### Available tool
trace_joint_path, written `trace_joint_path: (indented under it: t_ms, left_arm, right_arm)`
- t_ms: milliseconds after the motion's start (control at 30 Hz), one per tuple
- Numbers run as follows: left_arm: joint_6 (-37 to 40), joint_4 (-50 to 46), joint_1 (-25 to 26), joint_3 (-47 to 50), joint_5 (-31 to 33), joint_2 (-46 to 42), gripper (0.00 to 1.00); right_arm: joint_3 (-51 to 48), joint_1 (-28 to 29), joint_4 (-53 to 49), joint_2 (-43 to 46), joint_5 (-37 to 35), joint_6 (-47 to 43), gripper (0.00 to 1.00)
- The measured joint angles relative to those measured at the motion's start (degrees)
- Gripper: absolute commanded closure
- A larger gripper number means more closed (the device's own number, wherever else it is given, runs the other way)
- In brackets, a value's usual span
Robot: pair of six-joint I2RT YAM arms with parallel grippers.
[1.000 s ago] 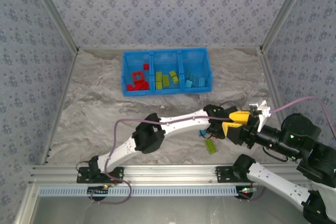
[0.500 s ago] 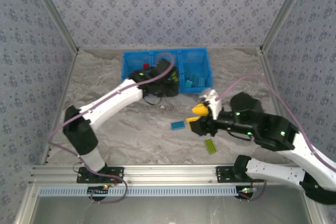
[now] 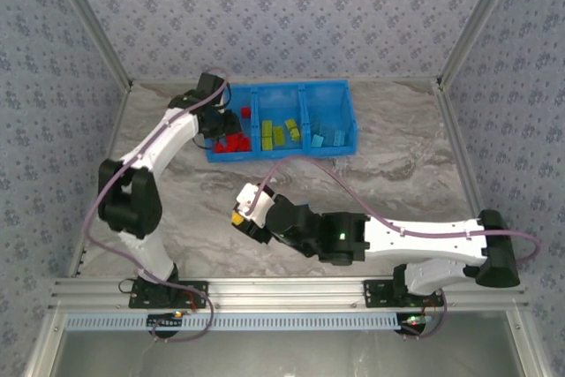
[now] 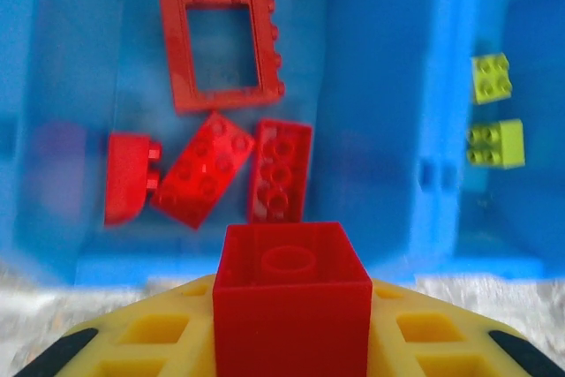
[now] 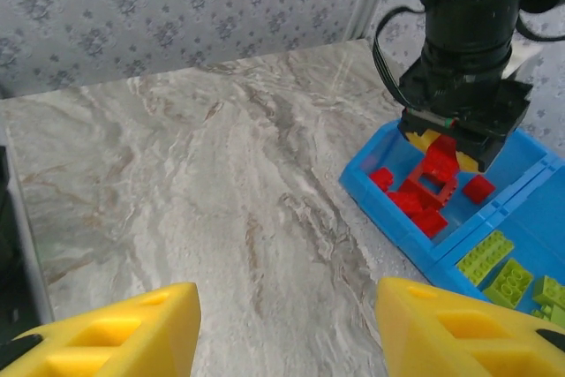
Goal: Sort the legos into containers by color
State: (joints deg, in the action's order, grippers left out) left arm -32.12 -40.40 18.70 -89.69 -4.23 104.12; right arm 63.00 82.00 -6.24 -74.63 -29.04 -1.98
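The left pincer is clenched on a red brick above the near edge of the left compartment of the blue bin, where other red legos lie. Lime green legos lie in the middle compartment and light blue ones in the right. The right pincer hangs released, grasping nothing, over the counter nearer than the bin.

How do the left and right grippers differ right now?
The left gripper is shut on a red brick; the right gripper is open and empty. The left hangs over the red compartment of the bin; the right over the table. Both have yellow fingers.
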Motion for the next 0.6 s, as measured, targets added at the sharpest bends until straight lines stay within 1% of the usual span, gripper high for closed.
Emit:
trace_joint_path:
  t_ms: [133,267,467,600]
  left_arm:
    - [0.2,0.9,-2.7,-9.0,-3.5,9.9,0.62]
    - [0.1,1.3,-3.5,-18.3,-5.8,17.9,0.61]
    - [-0.5,0.4,-4.2,-27.8,-9.0,25.7,0.59]
    - [-0.9,-0.8,-4.6,-31.6,-10.6,29.1,0.58]
  right_arm:
    - [0.0,-1.9,3.0,-0.5,-0.2,0.7,0.43]
    - [-1.2,-4.4,5.6,-0.4,0.2,2.2,0.42]
    - [-3.2,-7.1,6.7,-0.5,1.9,4.1,0.42]
    - [-3.2,-8.3,8.0,-1.1,3.3,4.7,0.41]
